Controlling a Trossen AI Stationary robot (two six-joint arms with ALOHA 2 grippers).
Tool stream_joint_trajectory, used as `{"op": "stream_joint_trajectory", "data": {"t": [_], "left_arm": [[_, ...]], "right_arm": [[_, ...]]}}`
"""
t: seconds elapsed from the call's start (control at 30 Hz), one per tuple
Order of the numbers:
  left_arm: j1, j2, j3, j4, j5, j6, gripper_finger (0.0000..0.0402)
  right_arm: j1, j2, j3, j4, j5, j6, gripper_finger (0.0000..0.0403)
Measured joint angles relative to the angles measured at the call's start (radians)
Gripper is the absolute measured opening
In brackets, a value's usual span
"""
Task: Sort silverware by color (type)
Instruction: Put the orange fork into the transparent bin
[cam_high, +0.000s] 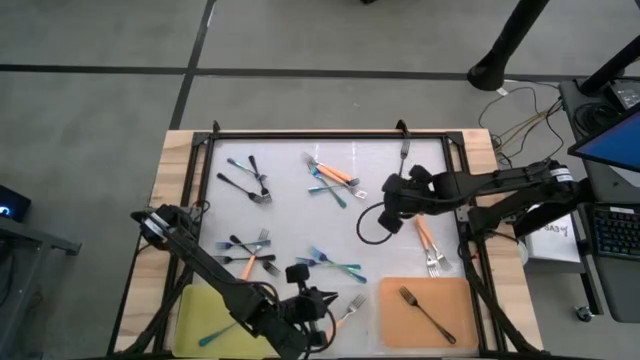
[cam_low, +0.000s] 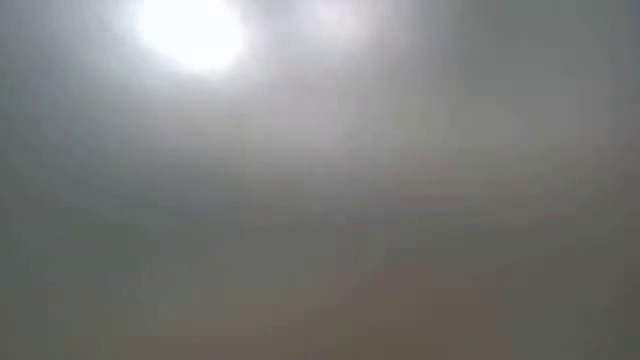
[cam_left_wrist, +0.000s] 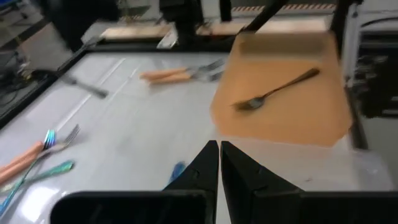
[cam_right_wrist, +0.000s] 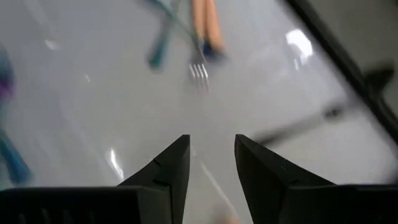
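the forks lie scattered over the white table (cam_high: 300, 215): a dark pair (cam_high: 250, 182) at about ten o'clock, an orange-and-teal bunch (cam_high: 332, 178) near twelve, a mixed clump (cam_high: 250, 252) at eight, teal ones (cam_high: 335, 266) near six, two orange forks (cam_high: 430, 245) at four. one dark fork (cam_high: 427, 314) lies on the orange mat (cam_high: 400, 325) at five o'clock, and a teal fork (cam_high: 222, 328) on the yellow mat (cam_high: 195, 310) at seven.

the left gripper (cam_high: 312, 300) hangs high at six o'clock, between the two mats, its fingers (cam_left_wrist: 202, 171) pressed together with nothing in them; a blue tip (cam_left_wrist: 177, 171) shows just beside them.

the right gripper (cam_high: 392, 190) hovers at about two o'clock, jaws spread and empty, its fingers (cam_right_wrist: 171, 165) over bare table, with an orange fork's tines (cam_right_wrist: 199, 71) ahead.

the low view is all haze.
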Motion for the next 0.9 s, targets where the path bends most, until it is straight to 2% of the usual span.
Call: {"op": "stream_joint_trajectory", "data": {"t": [0.17, 0.27, 0.47, 0.67, 0.77, 0.9], "left_arm": [[0.018, 0.0, -0.013, -0.148, -0.063, -0.132, 0.0], [0.034, 0.0, -0.017, -0.206, -0.08, -0.172, 0.0], [0.068, 0.0, -0.017, -0.319, -0.08, -0.175, 0.0], [0.134, 0.0, -0.018, -0.46, -0.08, -0.175, 0.0], [0.18, 0.0, -0.018, -0.495, -0.065, -0.14, 0.0], [0.253, 0.0, -0.023, -0.458, 0.049, 0.013, 0.0]], "right_arm": [[-0.058, 0.008, -0.029, -0.179, -0.07, 0.049, 0.0118], [-0.097, 0.007, -0.076, -0.171, -0.104, 0.063, 0.0118], [-0.188, 0.029, -0.204, -0.139, -0.238, 0.046, 0.0118], [-0.234, 0.035, -0.297, -0.132, -0.292, 0.045, 0.0118], [-0.237, 0.033, -0.323, -0.129, -0.335, 0.045, 0.0118], [-0.237, 0.033, -0.338, -0.126, -0.369, 0.049, 0.0118]]}}
